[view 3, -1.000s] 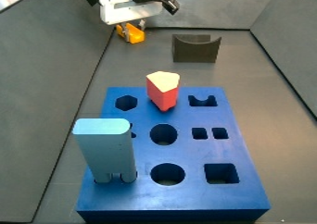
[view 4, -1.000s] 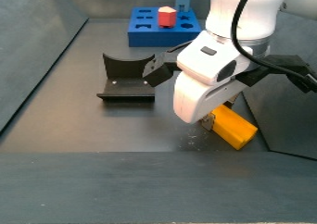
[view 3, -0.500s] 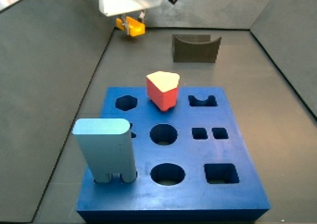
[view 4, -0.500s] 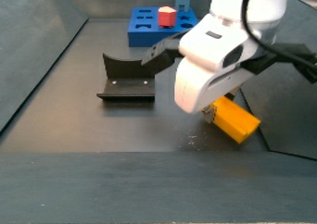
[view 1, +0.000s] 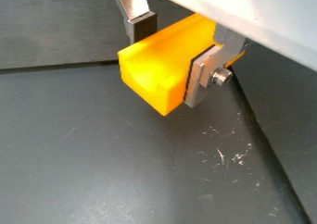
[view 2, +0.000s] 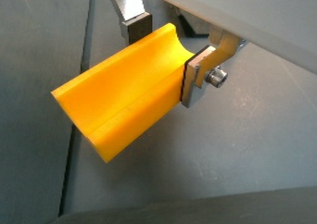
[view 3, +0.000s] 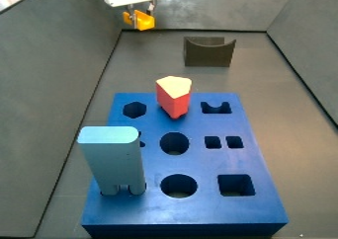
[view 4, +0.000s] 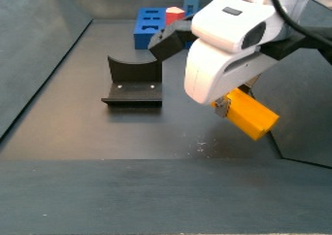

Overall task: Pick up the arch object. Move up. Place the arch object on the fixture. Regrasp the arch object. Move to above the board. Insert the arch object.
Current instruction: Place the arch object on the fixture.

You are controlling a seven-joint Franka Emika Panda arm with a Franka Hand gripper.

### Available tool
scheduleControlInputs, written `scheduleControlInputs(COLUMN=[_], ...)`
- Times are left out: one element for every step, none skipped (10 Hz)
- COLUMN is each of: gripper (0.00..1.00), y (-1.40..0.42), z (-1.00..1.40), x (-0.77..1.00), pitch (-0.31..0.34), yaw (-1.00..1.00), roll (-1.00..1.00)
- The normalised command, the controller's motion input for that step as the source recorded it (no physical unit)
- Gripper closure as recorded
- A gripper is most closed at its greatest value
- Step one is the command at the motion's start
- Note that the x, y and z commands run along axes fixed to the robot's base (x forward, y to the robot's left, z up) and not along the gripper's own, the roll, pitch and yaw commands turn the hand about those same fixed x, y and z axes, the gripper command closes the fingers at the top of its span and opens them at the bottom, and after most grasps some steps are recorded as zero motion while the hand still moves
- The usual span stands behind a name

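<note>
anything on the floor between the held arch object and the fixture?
No. In a side view the hand holds the arch object off the floor, and the grey floor between it and the fixture is bare.

**Arch object clamped between the fingers, clear of the floor**

In a wrist view I see the gripper [view 2: 168, 50] closed on the arch object [view 2: 121, 103]. The yellow-orange block sticks out long past the fingertips, tilted, with a shallow groove running along its upper face. One silver finger plate [view 2: 197, 68], with a screw head, presses its side; the opposite finger [view 2: 132, 18] sits at the block's far edge. Below is plain dark grey floor [view 2: 235, 154].
</note>
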Motion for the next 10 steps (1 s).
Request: scheduleControlInputs(gripper=[1.0, 1.0, 1.0, 1.0, 1.0, 1.0, 1.0, 1.0, 1.0, 1.0], y=[0.0, 0.0, 0.0, 0.0, 0.0, 0.0, 0.0, 0.0, 0.0, 0.0], z=[1.0, 1.0, 1.0, 1.0, 1.0, 1.0, 1.0, 1.0, 1.0, 1.0], x=[-0.01, -0.01, -0.02, -0.02, -0.02, -0.03, -0.03, -0.03, -0.03, -0.03], pitch=[0.028, 0.047, 0.079, 0.098, 0.116, 0.129, 0.136, 0.136, 0.132, 0.133], yaw=[0.01, 0.0, -0.01, -0.01, -0.01, 0.0, 0.01, 0.02, 0.03, 0.03], roll=[0.02, 0.03, 0.05, 0.07, 0.08, 0.09, 0.11, 0.11, 0.12, 0.12])
